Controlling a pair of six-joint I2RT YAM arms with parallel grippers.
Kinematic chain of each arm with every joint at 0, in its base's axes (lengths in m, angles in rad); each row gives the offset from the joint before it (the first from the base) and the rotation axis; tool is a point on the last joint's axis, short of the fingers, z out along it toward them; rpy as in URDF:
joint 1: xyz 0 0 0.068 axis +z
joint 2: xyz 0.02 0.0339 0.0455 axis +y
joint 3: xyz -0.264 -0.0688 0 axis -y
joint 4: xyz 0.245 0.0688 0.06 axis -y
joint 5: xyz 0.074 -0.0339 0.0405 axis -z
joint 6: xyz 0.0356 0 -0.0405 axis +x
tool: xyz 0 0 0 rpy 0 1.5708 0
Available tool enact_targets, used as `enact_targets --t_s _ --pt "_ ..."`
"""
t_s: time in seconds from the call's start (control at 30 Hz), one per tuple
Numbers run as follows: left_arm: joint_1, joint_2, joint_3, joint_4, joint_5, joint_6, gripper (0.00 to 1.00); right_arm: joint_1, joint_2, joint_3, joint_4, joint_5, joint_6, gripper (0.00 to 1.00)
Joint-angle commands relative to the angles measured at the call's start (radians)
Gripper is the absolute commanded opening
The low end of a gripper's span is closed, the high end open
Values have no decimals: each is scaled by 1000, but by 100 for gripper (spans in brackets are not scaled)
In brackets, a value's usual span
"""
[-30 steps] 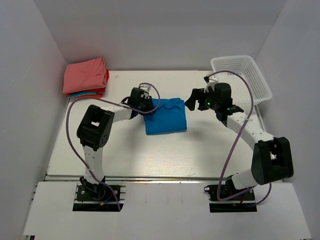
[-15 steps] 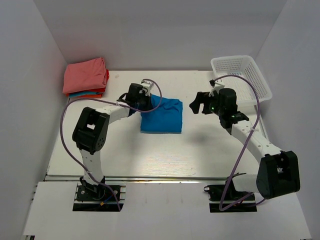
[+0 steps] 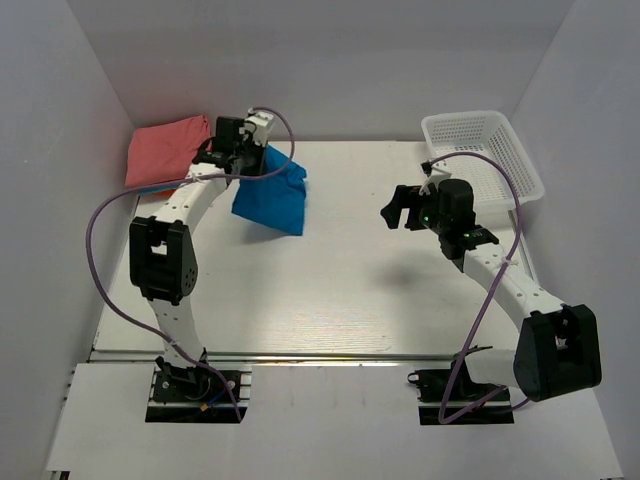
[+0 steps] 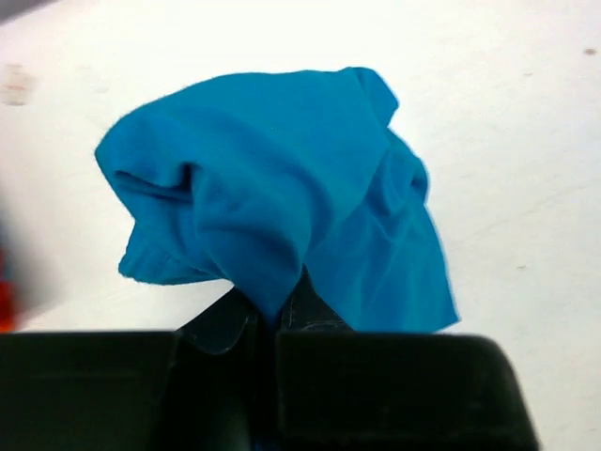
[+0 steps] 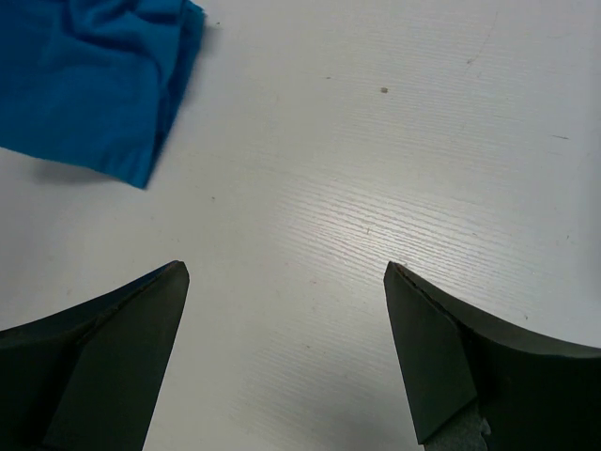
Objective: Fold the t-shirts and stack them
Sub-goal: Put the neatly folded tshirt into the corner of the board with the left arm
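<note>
My left gripper (image 3: 250, 160) is shut on the folded bright blue t-shirt (image 3: 270, 196) and holds it lifted off the table at the back left, the cloth hanging down and to the right. In the left wrist view the blue shirt (image 4: 282, 207) bunches out from between my closed fingers (image 4: 230, 324). A stack of folded shirts (image 3: 170, 150), salmon-pink on top with blue and orange-red edges below, lies at the back left corner, just left of my left gripper. My right gripper (image 3: 392, 207) is open and empty above the table's middle right; its wrist view shows the blue shirt (image 5: 94, 80) at upper left.
A white plastic mesh basket (image 3: 483, 155) stands at the back right corner, behind the right arm. White walls close the table on the left, back and right. Purple cables loop from both arms.
My left gripper has lifted the blue shirt off the table middle and carried it back and left toward the stack. The right gripper has stayed open and barely moved.
</note>
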Motion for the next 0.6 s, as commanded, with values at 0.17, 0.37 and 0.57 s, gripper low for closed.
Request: enact_targets --t_s 0.17,0.37,0.57 --pt "128 40 311 -180 59 219 0 -3 23 14 12 29 -7 90" --pt "214 156 582 -290 63 273 0 -1 72 39 -4 34 -16 90" --pt "281 155 629 -237 53 284 0 -4 137 66 -22 28 -22 90"
